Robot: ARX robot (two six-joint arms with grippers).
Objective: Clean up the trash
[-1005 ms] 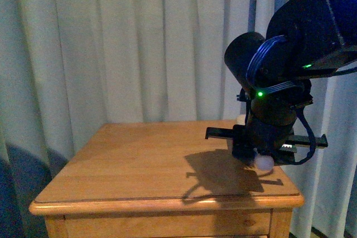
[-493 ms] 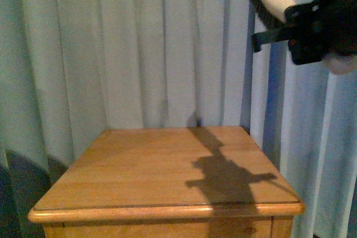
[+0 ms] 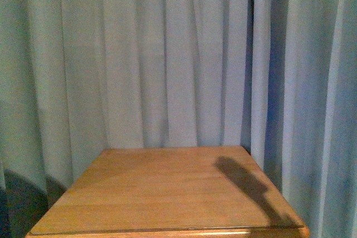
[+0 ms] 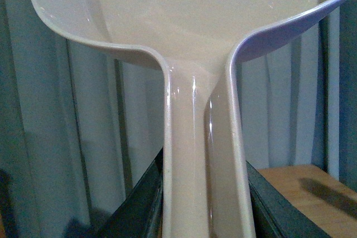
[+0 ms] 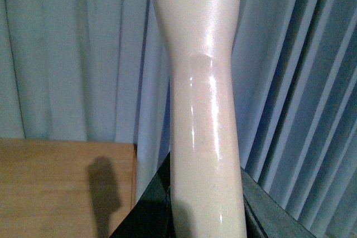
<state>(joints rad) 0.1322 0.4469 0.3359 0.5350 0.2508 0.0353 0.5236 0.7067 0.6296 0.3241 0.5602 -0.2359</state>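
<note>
One wooden table (image 3: 167, 193) stands before pale curtains (image 3: 139, 54). The left claw (image 4: 206, 218) clamps one pale plastic dustpan (image 4: 206, 26); the right claw (image 5: 206, 218) clamps one glossy cream handle (image 5: 201, 82).

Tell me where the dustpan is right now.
The dustpan is in the left end effector, gripped by its handle, in front of the curtain and clear of the table; the front view misses it.

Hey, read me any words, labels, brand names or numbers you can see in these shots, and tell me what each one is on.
None: no readable text shows in any view.
The wooden table, the curtains, the dustpan and the pale handle all look plain, with no label, logo or number visible.
</note>
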